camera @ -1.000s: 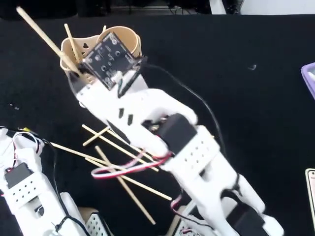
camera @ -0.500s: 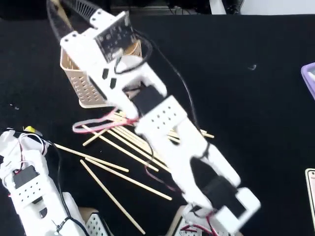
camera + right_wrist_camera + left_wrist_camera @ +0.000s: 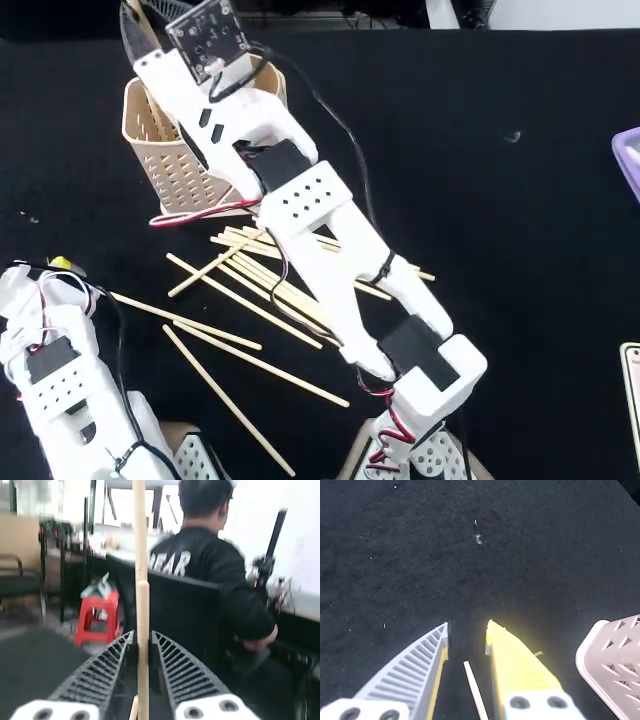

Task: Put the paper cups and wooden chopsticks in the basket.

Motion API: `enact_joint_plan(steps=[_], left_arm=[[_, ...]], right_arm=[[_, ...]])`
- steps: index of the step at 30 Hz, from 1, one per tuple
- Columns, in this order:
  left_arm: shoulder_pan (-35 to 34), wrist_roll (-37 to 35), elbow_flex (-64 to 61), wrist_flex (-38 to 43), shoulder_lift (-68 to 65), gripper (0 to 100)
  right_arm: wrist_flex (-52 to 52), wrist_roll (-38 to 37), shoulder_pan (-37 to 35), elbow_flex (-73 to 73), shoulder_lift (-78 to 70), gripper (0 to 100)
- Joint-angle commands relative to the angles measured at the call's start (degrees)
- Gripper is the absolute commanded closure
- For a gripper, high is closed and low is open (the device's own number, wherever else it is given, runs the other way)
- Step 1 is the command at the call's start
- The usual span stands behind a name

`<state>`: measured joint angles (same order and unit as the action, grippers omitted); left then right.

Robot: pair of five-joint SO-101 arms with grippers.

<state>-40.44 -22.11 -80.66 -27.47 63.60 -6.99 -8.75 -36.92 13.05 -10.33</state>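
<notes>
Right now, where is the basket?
In the high view the basket stands at the far left of the table, partly under the right arm, with loose chopsticks lying just in front of it.

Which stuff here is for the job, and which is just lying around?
For the job: basket; loose chopsticks on the table; chopstick in the right end effector.
Just lying about: purple thing at the table's edge; red stool in the room behind.

Black counter (image 3: 520,250), matte, flecked with small pale specks (image 3: 478,538). At its right edge, a purple object (image 3: 628,160) cut off by the frame, and lower down a pale card-like corner (image 3: 633,385). Beyond the counter, a red stool (image 3: 97,616) standing on the floor near a dark chair (image 3: 20,586).
</notes>
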Motion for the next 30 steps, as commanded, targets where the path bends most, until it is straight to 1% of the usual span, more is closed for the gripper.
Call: enact_joint_plan(steps=[1, 3, 6, 7, 12, 14, 17, 21, 24, 27, 29, 30], left_arm=[[0.7, -0.5, 0.4, 1.2, 0.9, 87], [0.7, -0.5, 0.4, 1.2, 0.9, 87], [0.7, -0.5, 0.4, 1.2, 0.9, 87], [0.7, -0.5, 0.4, 1.2, 0.9, 87], [0.7, -0.4, 0.4, 1.2, 0.9, 87], [0.7, -0.4, 0.4, 1.2, 0.9, 87], [0.7, -0.4, 0.3, 1.2, 0.9, 87], [0.7, -0.4, 0.3, 1.2, 0.9, 87], [0.7, -0.5, 0.4, 1.2, 0.9, 87], [0.7, -0.5, 0.5, 1.2, 0.9, 87], [0.7, -0.5, 0.5, 1.2, 0.9, 87], [0.7, -0.5, 0.5, 1.2, 0.9, 87]], right_arm=[[-6.8, 0.5, -1.2, 3.9, 0.2, 98.5], [-10.8, 0.5, -1.7, 4.4, 0.3, 96.9], [-13.5, 0.5, -1.8, 4.5, 0.8, 87.8], [-14.2, 0.5, -1.8, 4.7, 1.1, 86.4], [-19.3, 0.5, -1.4, 8.4, 4.0, 89.1], [-23.3, 0.5, -1.4, 9.7, 6.4, 89.8], [-34.6, 0.5, -1.9, 10.0, 11.6, 89.9], [-57.1, 0.4, -4.7, 9.8, 19.6, 89.7], [-72.4, 0.2, -8.6, 8.4, 23.4, 89.6], [-80.5, -0.1, -12.0, 1.7, 25.1, 89.6], [-80.4, -0.1, -14.0, -7.6, 25.8, 89.6], [-78.7, -0.1, -15.1, -13.0, 25.8, 89.6]])
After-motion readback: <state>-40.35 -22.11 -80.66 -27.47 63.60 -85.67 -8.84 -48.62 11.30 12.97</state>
